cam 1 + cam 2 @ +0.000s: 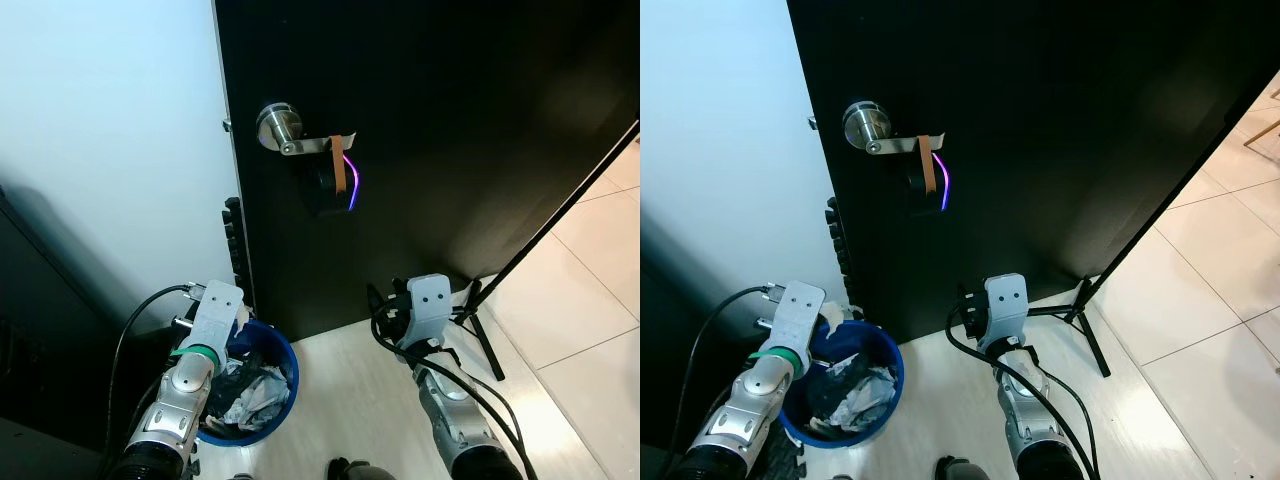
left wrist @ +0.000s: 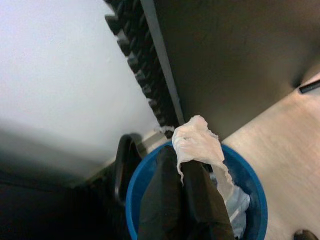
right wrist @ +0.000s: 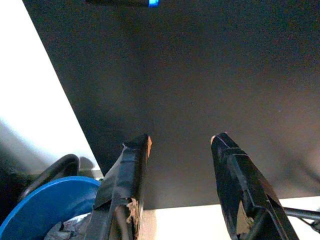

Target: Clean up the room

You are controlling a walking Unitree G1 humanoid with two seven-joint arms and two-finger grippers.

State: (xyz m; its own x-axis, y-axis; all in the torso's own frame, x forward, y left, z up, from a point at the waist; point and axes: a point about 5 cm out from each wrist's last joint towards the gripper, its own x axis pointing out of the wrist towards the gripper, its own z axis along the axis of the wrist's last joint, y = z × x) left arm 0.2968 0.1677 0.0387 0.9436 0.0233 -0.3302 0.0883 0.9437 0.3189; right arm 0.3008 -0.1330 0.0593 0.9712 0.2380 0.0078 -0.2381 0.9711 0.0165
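Our left gripper (image 2: 192, 167) is clamped on a crumpled tissue (image 2: 197, 142) above the blue bin (image 1: 283, 357), lower left, already holding trash; dropping remains. Our right gripper (image 3: 180, 142) hangs apart, empty, facing the black door (image 1: 450, 120).

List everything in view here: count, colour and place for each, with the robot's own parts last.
Door: one, black, straight ahead.
Door handle: one, silver lever, on the door, with a brown strap hanging from it.
Wall: one, pale, left of the door.
Bin: one, blue, on the floor by the door's lower left corner, holding crumpled paper.
Tissue: one, white, above the bin.
Stand leg: one, black, on the floor to the right.
Left tool: shut on the tissue, over the bin.
Right tool: open, facing the door.
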